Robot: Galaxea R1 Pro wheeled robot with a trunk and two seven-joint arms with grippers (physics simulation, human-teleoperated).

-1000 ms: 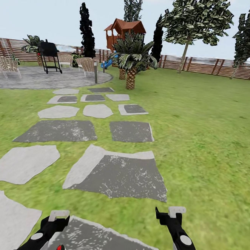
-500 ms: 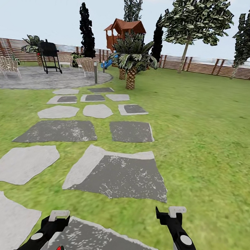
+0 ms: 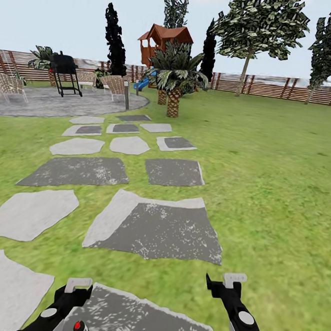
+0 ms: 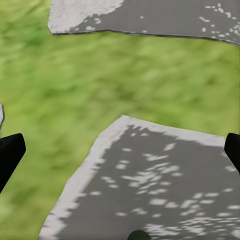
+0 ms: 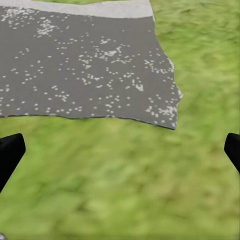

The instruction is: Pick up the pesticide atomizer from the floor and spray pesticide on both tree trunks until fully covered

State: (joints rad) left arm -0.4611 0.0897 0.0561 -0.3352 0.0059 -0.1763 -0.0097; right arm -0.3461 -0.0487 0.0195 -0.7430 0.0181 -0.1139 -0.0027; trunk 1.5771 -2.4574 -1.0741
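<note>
Here, from the head, the pesticide atomizer (image 3: 79,328) stands upright on a grey slab (image 3: 137,318), just beside the left gripper (image 3: 77,284), far nearer than the right gripper (image 3: 233,280). In both wrist views, the fingers (image 4: 10,155) sit spread apart, holding nothing.

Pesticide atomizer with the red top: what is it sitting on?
The tiny dark atomizer stands on a grey speckled stone slab, beside the left gripper. Its base is cut off by the picture's edge.
</note>
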